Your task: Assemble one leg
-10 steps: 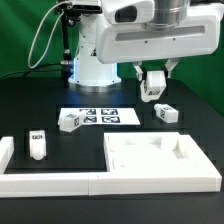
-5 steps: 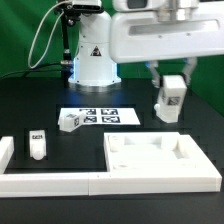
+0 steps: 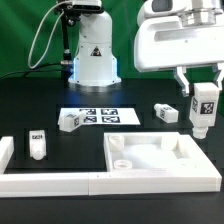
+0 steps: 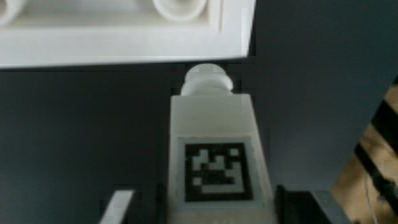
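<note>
leg (image 3: pixel 203 118): upright, tag facing out, seemingly lifted clear of the table, just beside the slab's corner at the exterior view's right.
gripper (image 3: pixel 203 92): pinching the leg's upper part from both sides.
slab (image 3: pixel 160 160): flat on the table, raised rim toward the leg.
step: probably carrying toward a corner hole.
advice: keep post vertical; centre rounded tip (image 4: pixel 210 75) over the hole; lower slowly; avoid snagging the rim.
spare legs (image 3: pixel 70 121): well apart, near marker board (image 3: pixel 100 117).

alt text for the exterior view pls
The claw holds a white leg upright over the black table at the exterior view's right, near the slab. Three more legs sit loose, one at the marker board's end.
</note>
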`<state>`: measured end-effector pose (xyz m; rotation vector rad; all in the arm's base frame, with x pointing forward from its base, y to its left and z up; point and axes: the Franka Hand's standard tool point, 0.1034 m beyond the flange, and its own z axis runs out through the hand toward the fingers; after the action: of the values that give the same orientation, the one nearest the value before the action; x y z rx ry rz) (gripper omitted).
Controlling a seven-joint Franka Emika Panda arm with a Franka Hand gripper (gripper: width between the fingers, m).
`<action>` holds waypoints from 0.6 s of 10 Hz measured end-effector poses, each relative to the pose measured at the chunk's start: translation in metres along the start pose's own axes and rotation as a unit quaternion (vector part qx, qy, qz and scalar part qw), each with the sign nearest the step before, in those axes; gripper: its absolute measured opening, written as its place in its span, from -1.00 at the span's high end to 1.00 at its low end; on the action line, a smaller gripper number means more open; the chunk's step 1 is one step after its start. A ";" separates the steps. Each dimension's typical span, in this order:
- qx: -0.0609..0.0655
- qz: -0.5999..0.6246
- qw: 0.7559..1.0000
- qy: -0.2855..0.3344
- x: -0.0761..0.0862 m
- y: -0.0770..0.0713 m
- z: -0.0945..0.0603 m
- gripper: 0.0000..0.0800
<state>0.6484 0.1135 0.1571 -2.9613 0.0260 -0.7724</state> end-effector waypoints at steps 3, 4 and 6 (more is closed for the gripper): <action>-0.002 -0.008 1.000 0.007 -0.012 0.002 0.007 0.29; -0.004 -0.007 1.000 -0.005 -0.027 0.001 0.015 0.29; -0.005 -0.014 1.000 -0.005 -0.036 -0.008 0.023 0.29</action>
<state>0.6277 0.1249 0.1203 -2.9806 -0.0122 -0.7621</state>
